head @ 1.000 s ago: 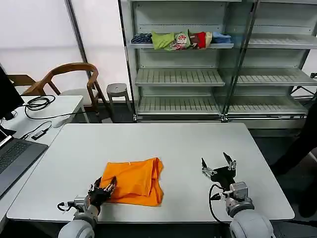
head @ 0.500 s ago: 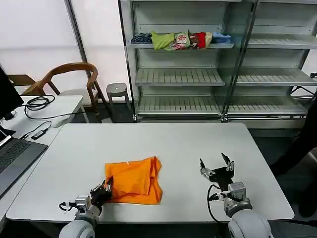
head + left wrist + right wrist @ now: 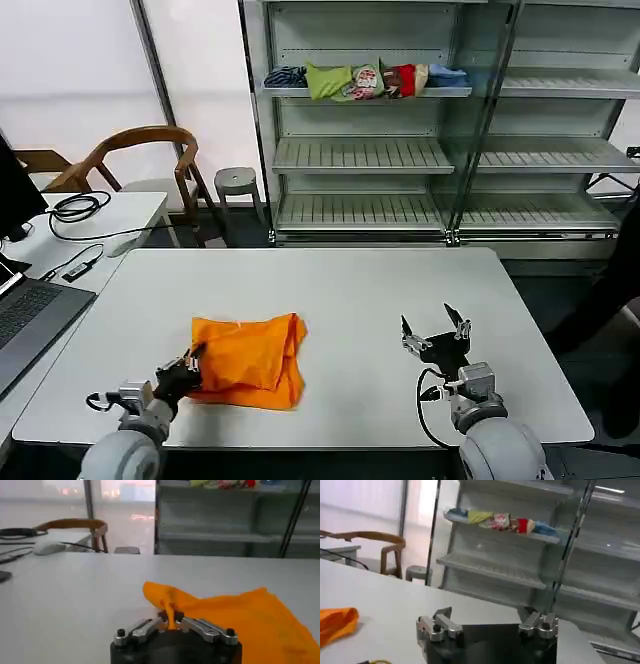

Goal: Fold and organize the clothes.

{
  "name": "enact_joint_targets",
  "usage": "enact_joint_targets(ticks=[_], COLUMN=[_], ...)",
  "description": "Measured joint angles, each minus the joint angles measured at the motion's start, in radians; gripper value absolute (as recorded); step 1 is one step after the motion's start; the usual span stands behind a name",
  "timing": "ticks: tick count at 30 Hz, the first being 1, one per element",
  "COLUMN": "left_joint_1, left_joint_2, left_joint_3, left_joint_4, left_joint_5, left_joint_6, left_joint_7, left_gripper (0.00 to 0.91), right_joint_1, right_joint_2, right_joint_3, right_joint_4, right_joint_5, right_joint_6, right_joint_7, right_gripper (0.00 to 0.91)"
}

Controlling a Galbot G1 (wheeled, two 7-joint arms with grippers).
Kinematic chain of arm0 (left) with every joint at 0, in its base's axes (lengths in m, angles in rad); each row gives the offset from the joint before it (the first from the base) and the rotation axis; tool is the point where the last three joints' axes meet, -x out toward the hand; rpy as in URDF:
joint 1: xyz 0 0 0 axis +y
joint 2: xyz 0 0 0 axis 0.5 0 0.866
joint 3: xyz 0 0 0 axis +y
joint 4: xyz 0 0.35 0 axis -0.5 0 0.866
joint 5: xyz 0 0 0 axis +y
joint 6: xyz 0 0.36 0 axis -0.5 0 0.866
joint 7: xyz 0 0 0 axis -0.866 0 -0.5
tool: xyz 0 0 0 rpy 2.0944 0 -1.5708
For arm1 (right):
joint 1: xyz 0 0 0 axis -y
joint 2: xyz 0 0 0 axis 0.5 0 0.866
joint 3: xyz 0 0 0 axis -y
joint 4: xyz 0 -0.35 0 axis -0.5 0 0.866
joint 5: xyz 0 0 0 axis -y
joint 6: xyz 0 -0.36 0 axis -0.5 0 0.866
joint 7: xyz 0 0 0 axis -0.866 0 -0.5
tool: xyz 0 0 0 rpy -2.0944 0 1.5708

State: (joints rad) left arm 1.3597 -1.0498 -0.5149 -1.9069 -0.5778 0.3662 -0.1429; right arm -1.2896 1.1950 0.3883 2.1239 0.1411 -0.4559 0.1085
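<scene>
Head view: orange T-shirt (image 3: 244, 360), folded into a rough bundle, lies on the desk (image 3: 330, 290) toward its near left part. Left gripper (image 3: 188, 368) is clamped on the shirt's near-left edge, probably to drag or fold the cloth. Right gripper (image 3: 433, 330) hovers well apart over bare desk, jaws spread wide and empty, apparently waiting. The shirt's lettering and sleeves cannot be made out.

Left wrist view: left gripper (image 3: 170, 621) pinches a raised peak of the T-shirt (image 3: 235, 615); the cloth runs out of frame.

Right wrist view: right gripper (image 3: 487, 621) open; a corner of the T-shirt (image 3: 335, 622) shows at the edge, the rest cut off.
</scene>
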Motion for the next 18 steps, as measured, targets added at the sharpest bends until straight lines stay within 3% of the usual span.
enact_joint_targets(ticks=[18], left_joint_1=[0.122], left_joint_2=[0.217], left_joint_3=[-0.411], left_joint_4=[-0.005], left_joint_5=[-0.094], left_joint_6=[0.057], left_joint_7=[0.12], left_gripper=[0.02], right_joint_1=[0.04], right_joint_2=[0.0], right_joint_3=[-0.027], right_joint_4=[-0.018], right_joint_5=[0.016], right_joint_6=[0.017], right_joint_7=[-0.007], right_gripper=[0.907])
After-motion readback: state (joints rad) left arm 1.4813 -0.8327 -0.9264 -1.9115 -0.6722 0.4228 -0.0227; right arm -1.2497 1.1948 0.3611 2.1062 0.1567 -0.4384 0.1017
